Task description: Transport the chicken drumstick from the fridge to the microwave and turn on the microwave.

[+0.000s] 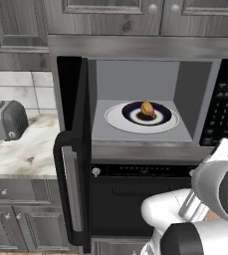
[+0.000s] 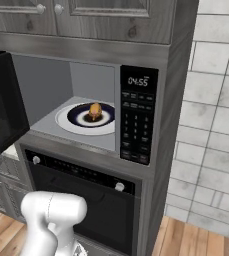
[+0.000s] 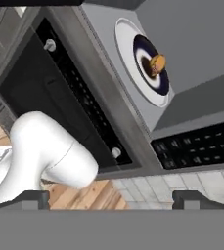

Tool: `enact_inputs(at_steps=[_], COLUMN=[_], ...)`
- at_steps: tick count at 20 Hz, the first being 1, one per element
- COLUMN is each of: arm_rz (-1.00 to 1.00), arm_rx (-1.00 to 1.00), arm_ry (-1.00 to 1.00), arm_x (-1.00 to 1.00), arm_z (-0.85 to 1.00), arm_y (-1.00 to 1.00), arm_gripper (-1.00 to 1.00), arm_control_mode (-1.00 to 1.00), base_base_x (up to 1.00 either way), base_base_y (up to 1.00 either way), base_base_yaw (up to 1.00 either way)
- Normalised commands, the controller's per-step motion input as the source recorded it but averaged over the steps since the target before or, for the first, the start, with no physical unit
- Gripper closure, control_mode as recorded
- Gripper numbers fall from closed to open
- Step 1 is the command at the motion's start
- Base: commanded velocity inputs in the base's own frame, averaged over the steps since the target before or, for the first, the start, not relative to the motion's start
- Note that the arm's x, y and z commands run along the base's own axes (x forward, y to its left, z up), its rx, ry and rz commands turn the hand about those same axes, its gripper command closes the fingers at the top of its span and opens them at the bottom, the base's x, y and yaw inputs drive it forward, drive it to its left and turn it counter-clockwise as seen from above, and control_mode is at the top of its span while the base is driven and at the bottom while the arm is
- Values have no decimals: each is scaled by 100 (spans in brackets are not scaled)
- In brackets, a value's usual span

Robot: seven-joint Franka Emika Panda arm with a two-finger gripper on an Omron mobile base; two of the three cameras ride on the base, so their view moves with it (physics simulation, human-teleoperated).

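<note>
Black finger tips of the tool point(image 3: 113, 199) stand far apart at the bottom of the hand view, released and grasping nothing, with the open microwave point(image 3: 182, 63) cavity well ahead of them. Nearest to the tool is the black oven point(image 3: 59, 107) under the microwave, its knobs and dark front close by; a careless swing toward the door could knock the arm against that front. Off to one side of the tool hangs the microwave door point(image 1: 75, 149), swung fully out with its long black handle point(image 1: 60, 189) facing the room. To my eye, the next step is shutting it, and the risk lies there: a push near the hinge or a glancing contact could slide off the glass, leave the door ajar, and then the start press would do nothing. Farther in, beyond the tool, the chicken drumstick point(image 1: 147, 108) sits on the dark blue plate point(image 1: 160, 115), which rests on the white turntable point(image 1: 116, 119); it looks centred, so the closing door should clear it. On the far side of the cavity from the door is the button panel point(image 2: 137, 120), with small keys set tightly together, so wide-open fingers could strike two at once or the wrong one. The grey toaster point(image 1: 6, 119) on the counter point(image 1: 21, 154) stands well apart, past the door.
</note>
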Motion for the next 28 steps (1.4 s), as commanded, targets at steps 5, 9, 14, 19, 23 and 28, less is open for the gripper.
enact_inputs(at_steps=[5,9,14,19,23,28], arm_rz=[22,22,20,20,18,6], arm_rx=[-26,-25,-23,-22,-14,-2], arm_ry=[-14,-18,-24,-37,-32,-20], arm_x=[-29,-30,-27,-33,-35,-30], arm_z=[-64,-53,-45,-45,-27,-17], arm_y=[16,22,32,28,23,24], arm_gripper=[-100,-100,-100,-100,-100,-100], arm_control_mode=[-100,-100,-100,-100,-100,-100], base_base_x=[0,0,0,0,0,0], base_base_y=[0,0,0,0,0,0], base_base_yaw=[0,0,0,0,0,0])
